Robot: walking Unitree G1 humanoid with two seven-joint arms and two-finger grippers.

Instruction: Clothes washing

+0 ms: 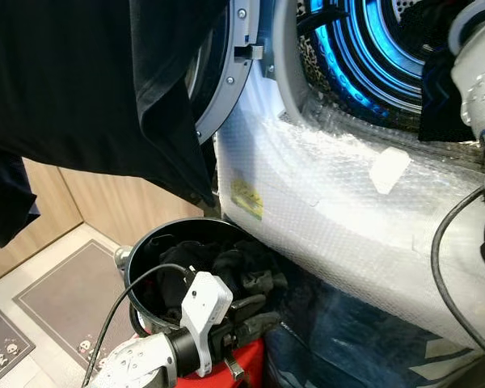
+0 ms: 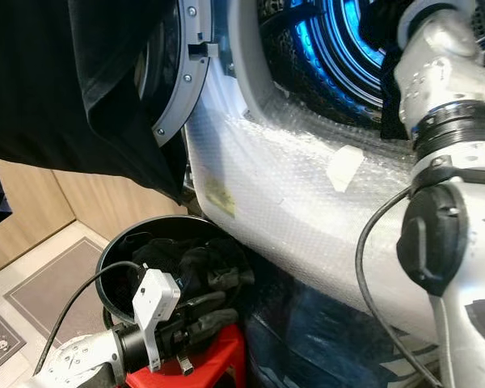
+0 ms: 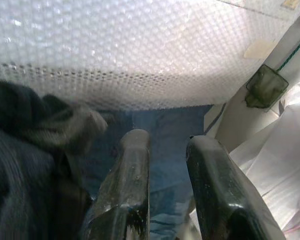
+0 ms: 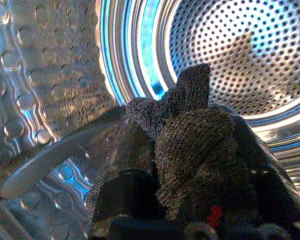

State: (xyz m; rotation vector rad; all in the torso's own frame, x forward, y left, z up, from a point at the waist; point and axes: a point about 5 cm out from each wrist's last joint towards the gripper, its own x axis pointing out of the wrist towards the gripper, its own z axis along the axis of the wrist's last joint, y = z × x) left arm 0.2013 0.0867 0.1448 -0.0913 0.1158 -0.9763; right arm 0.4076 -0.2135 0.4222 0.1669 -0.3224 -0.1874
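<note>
A dark knitted garment (image 4: 190, 150) sits clamped in the right pincer (image 4: 190, 165), held inside the washer's blue-lit steel drum (image 4: 230, 55) — perforated back wall just beyond it. More dark clothes (image 1: 218, 275) fill the black basket (image 1: 145, 242) on a red stool below the open door (image 1: 222, 81), beside the bubble-wrapped washer front (image 1: 331, 210). The left pincer (image 3: 162, 165) hovers at the basket's edge, fingers apart, gripping nothing.
</note>
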